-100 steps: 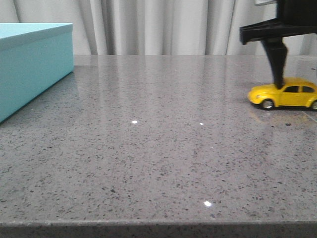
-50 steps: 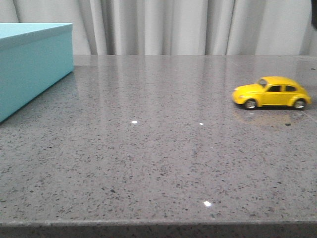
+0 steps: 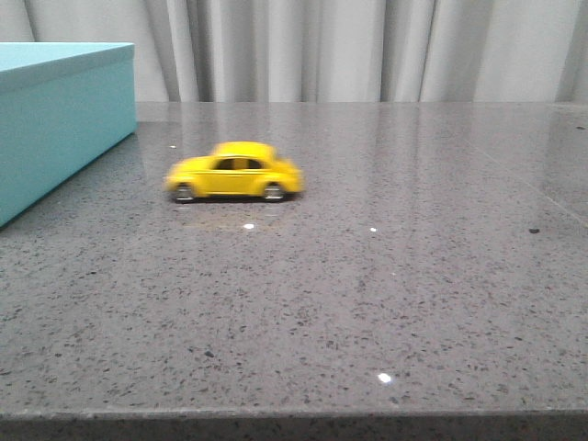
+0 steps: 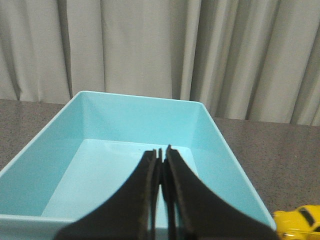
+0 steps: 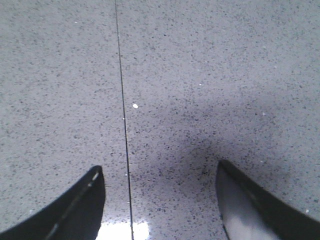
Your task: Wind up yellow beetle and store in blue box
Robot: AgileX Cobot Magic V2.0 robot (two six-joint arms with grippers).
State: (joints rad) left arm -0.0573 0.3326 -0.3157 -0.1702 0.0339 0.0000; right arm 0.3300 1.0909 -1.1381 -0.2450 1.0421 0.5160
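Observation:
The yellow beetle [image 3: 234,172] stands on its wheels on the grey table, left of the middle in the front view, blurred by motion, a short way right of the blue box [image 3: 55,115]. It also shows at the corner of the left wrist view [image 4: 298,223]. My left gripper [image 4: 161,150] is shut and empty, held over the open blue box [image 4: 125,145]. My right gripper [image 5: 159,172] is open and empty above bare table; the beetle is out of its view. Neither gripper shows in the front view.
The grey speckled table [image 3: 367,276] has a thin seam line [image 5: 121,100] running under the right gripper. A pale curtain [image 3: 349,46] hangs behind the table. The table's front edge [image 3: 294,415] is near the camera.
The right gripper let go of the beetle and rose out of the front view. The beetle has rolled left across the table toward the blue box.

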